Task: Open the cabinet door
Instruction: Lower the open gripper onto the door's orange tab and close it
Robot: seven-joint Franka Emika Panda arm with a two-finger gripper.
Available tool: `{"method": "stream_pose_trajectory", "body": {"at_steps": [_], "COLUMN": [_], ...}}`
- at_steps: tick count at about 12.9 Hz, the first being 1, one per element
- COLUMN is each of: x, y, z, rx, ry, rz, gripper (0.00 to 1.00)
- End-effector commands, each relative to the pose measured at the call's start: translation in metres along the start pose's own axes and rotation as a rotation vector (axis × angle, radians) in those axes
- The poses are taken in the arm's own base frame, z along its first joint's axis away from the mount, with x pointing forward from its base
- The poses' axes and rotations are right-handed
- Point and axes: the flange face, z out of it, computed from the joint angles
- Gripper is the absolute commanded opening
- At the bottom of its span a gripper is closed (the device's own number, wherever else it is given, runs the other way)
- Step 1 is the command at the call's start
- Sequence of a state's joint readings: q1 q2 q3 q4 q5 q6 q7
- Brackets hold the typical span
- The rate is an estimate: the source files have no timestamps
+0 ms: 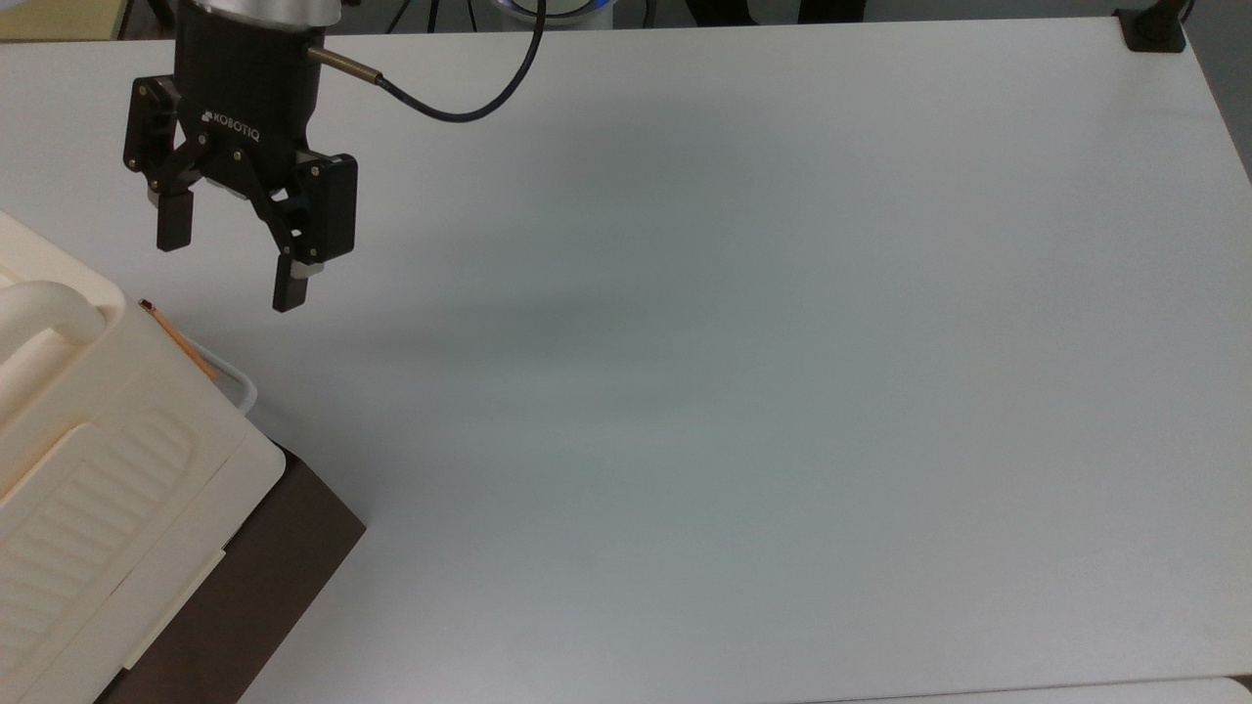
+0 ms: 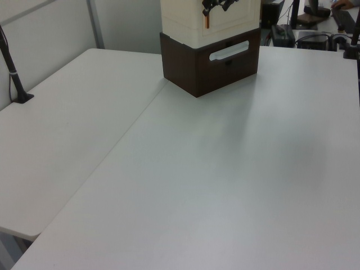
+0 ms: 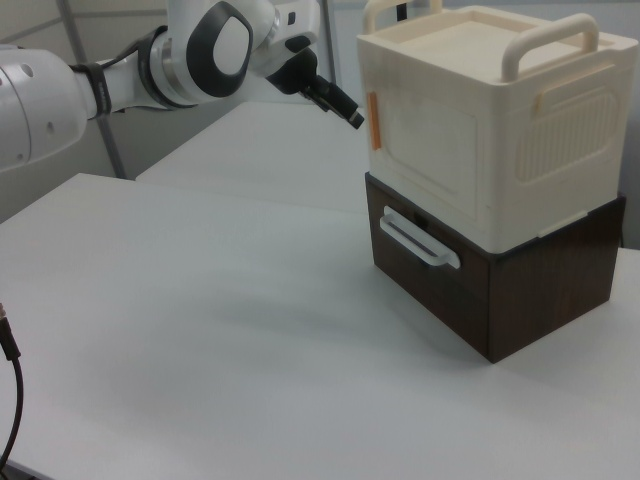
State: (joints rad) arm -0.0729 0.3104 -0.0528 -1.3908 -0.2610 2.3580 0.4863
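1. We start with the cabinet door (image 3: 428, 150), a flat cream panel with a tan-orange strip along its edge, set in the front face of the cabinet (image 3: 500, 110), a boxy cream plastic unit with a thick rounded handle on top. In the right view the door looks flush and shut; in the top view only its orange edge (image 1: 178, 339) shows, at the cabinet's upper right corner.
2. The cabinet stands on a dark brown box (image 3: 500, 290) with a white pull handle (image 3: 418, 243) on its front. We cannot see inside either one, so we cannot tell what they hold.
3. The black two-finger gripper (image 1: 233, 262) hangs above the white table (image 1: 734, 342), near the door's orange edge but apart from it. Its fingers are spread wide and grasp nothing.
4. We judge the approach is not finished and the door is not yet touched.
5. What could go wrong, in our judgement:
   - The orange edge is thin, so a slightly misaligned finger may slide off it or strike the cabinet wall.
   - A sideways push, not a pull at the edge, may shift the cabinet on the brown box.
   - Coming in too low may catch the white pull handle instead.
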Motion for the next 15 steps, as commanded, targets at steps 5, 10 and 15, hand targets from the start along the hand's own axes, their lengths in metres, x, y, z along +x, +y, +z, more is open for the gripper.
{"method": "stream_pose_trajectory", "body": {"at_steps": [5, 10, 15], "x": [0.021, 0.019, 0.021], "y": [0.007, 0.006, 0.002], "z": [0.009, 0.019, 0.024], "rx": [-0.029, -0.045, -0.042], "ry": [0.130, 0.139, 0.145], "rz": [-0.040, -0.066, -0.066], "gripper": [0.76, 0.59, 0.55]}}
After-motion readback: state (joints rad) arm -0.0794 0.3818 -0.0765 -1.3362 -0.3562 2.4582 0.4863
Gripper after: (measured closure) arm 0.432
